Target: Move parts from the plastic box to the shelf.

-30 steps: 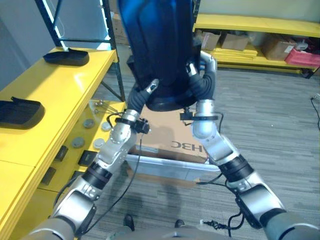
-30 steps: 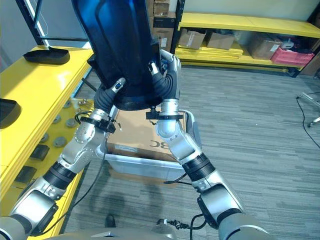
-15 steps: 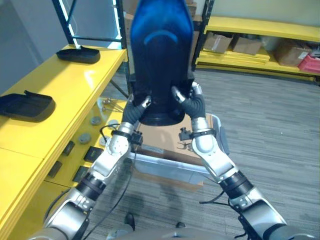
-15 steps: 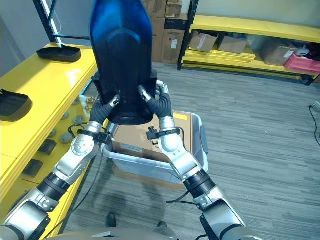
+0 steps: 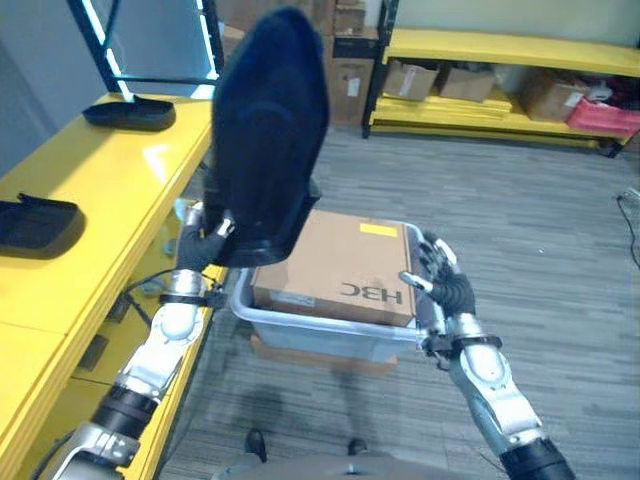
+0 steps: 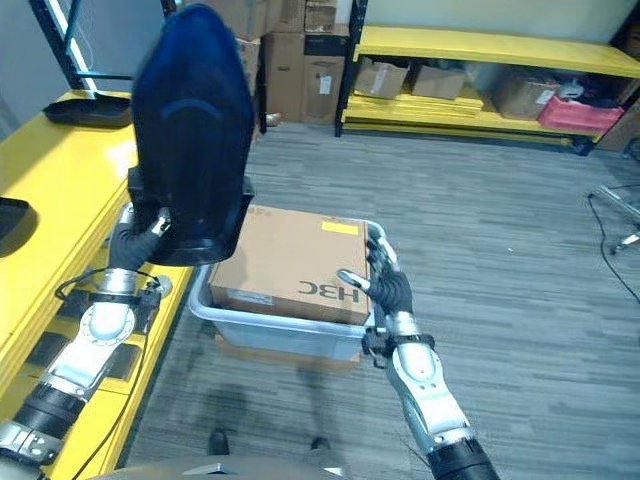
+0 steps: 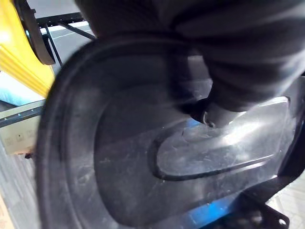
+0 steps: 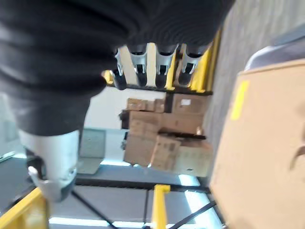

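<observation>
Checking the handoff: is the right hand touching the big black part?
Apart. The right eye view shows the right hand open over the plastic box, the cardboard box between it and the black part.

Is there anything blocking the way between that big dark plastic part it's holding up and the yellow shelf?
Nothing visible blocks it. The left hand holds the big dark plastic part upright at the yellow shelf's edge. Two black parts already lie there, with bare yellow surface between them. The right hand hangs open beside the cardboard box.

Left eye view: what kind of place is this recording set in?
Probably a warehouse or parts storeroom: yellow shelves holding black parts, cardboard boxes stacked on racks, and a plastic box on grey floor.
</observation>
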